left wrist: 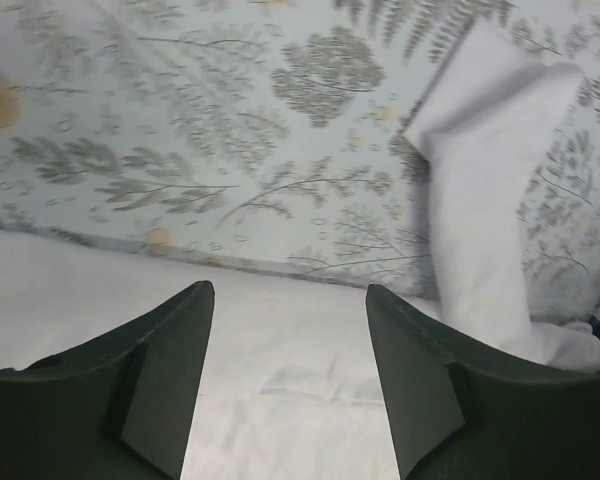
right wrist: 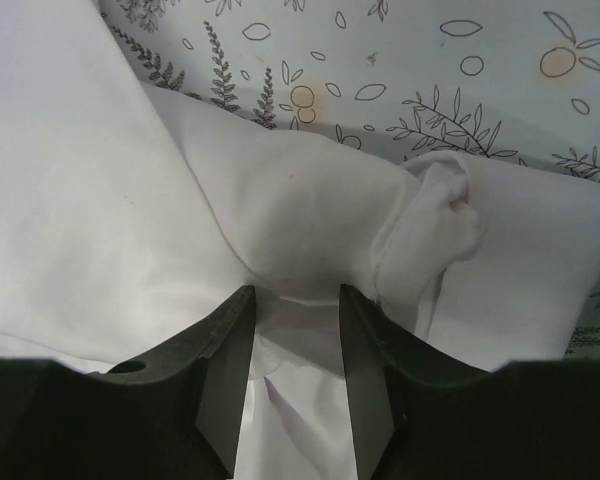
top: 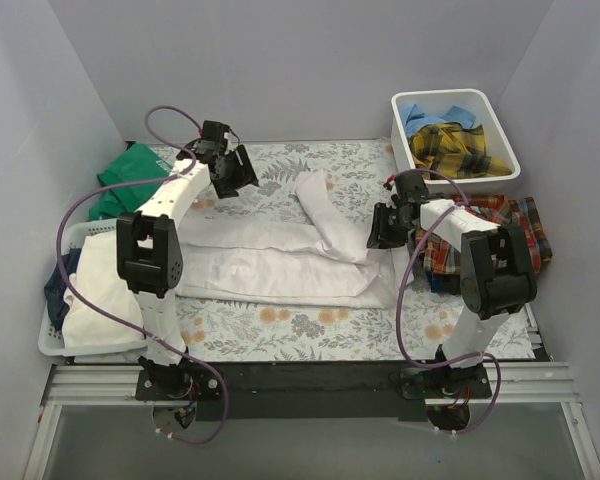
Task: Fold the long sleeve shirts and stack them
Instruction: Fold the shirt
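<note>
Top external view, from the near edge of the table outward: the white shirt (top: pixel 280 262) lies folded into a long band across the middle of the table cover (top: pixel 280 325). One sleeve (top: pixel 325 215) is doubled back toward the far edge, so the next fold probably has to tuck it in. The right gripper (right wrist: pixel 297 292) is down on the shirt's right end, where the cloth bunches. Its jaws stand partly apart with a ridge of cloth between them, but whether they nip it I cannot tell. Just beyond, at the right edge, the red plaid shirt (top: pixel 520 212) sits heaped, likely next in line. The left gripper (left wrist: pixel 290 290) hangs spread and empty over the white shirt's far edge toward the left, seemingly on its way to the sleeve's far end. In the far right corner a bin (top: pixel 495 110) holds the yellow plaid shirt (top: pixel 455 148) and the blue shirt (top: pixel 420 115).
</note>
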`<state>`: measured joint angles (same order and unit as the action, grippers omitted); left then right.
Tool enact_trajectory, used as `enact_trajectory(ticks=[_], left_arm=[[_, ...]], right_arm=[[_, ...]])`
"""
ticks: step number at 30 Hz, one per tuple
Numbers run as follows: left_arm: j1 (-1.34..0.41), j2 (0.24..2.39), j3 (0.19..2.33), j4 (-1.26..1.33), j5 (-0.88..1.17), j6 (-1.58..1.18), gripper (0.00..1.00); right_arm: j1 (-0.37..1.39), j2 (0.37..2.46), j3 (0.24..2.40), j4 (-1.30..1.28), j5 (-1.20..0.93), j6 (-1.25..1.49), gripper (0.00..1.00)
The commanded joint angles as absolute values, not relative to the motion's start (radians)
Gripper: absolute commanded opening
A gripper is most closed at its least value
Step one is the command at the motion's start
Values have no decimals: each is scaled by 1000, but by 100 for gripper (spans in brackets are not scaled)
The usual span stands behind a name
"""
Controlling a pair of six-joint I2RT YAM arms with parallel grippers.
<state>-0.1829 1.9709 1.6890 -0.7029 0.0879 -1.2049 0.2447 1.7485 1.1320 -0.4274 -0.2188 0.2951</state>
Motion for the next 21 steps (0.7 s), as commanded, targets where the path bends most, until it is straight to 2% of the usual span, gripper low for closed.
enact_trajectory(ticks=[1,4,15,21], left_arm=[[-281,2040,1819,-673,172,-1189,63],[-327,2103,1890,-652,192,-1212,63],[-437,2305,2049,-462,198,-1298,64],[-492,2488,2276,-468,117,-1244,72]], right_arm=[[242,1785,1141,-479,-224,311,46],[242,1778,1144,-473,-221,307,44],[244,1537,1169,-406,-195,256,46],[252,1514,1101,-420,-230,252,46]])
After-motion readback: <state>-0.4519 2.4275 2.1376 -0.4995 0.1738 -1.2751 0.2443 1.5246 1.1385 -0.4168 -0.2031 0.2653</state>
